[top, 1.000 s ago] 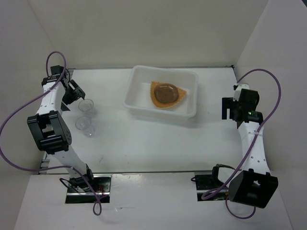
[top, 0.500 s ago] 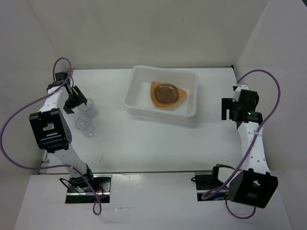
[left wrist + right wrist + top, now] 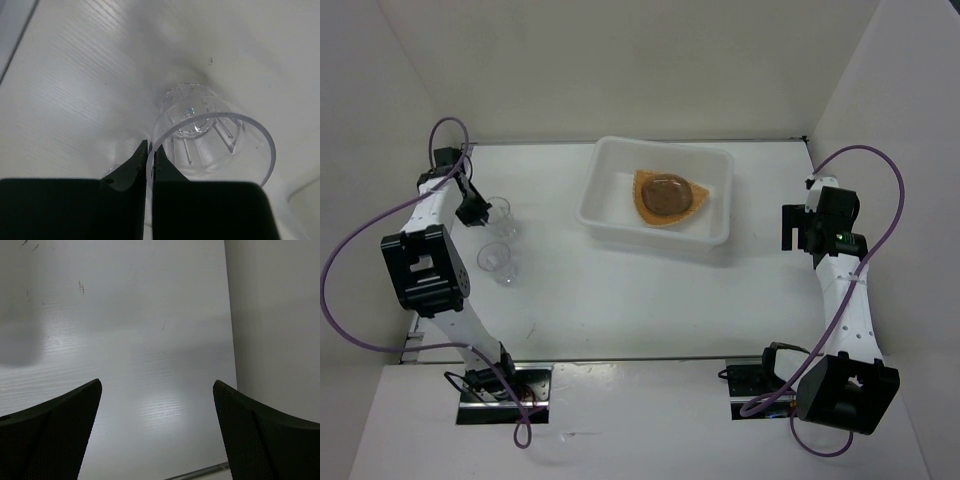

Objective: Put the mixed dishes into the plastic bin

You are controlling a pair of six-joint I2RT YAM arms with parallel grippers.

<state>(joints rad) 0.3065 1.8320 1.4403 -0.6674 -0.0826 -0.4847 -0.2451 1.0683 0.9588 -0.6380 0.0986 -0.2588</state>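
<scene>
The bin (image 3: 650, 232) sits at the far middle of the desk (image 3: 620, 310). Inside it lies the orange plate (image 3: 642, 202), flat on the bin's floor and nearer its right half. A dark oval dish (image 3: 667, 192) rests on the middle of the plate. From above I cannot tell whether that is one dish or two stacked.

Two clear cups stand outside the bin, well to its left on the desk. The far cup (image 3: 501, 208) and the near cup (image 3: 496, 260) are close together, one behind the other, both with the mouth up. Both cups look empty.

The left jaws are at the far cup, reaching it from the left side. In the left wrist view the two dark fingers (image 3: 132, 167) are pressed almost together, with only the thin clear wall of the far cup (image 3: 210, 135) between them at its rim. One finger is inside the mouth and one is outside. The cup's ribbed base shows through the mouth, and it appears to rest on the desk.

The right jaws hang above the right side of the desk, well apart from the bin. They are spread wide with nothing between them, and only bare desk and the side wall (image 3: 280, 315) show below.
</scene>
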